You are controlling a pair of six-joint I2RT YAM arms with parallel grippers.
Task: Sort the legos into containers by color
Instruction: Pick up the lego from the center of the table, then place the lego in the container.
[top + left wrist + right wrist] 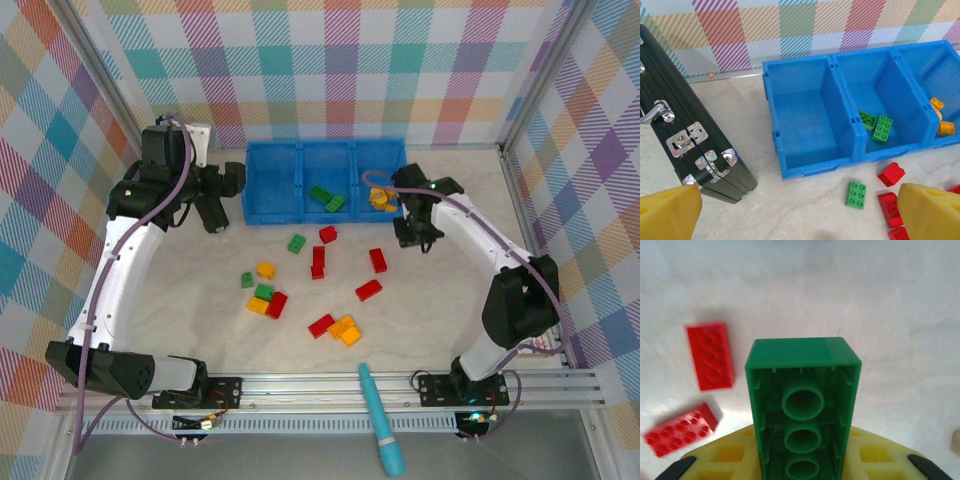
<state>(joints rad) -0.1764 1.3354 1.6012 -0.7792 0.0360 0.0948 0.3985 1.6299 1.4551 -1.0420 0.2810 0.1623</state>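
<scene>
Right tool (412, 238) clenched on one green lego (802, 405); left tool (214, 222) released beside the blue tray (817, 169).
One tray, three containers: the middle one holds two green bricks (877, 125); the right one holds yellow-orange bricks (945, 127), their count cut off. Loose on the desk (450, 300) in front of the tray lie three green pieces (856, 194), four yellow-orange pieces (346, 330) and about seven red pieces (378, 260). The right arm bends in to the tray's right front corner, with the held lego's hollow underside facing its camera. The left arm reaches to the tray's left end, its fingers (670, 212) wide apart. A black case (685, 125) left of the tray is partly cropped.
</scene>
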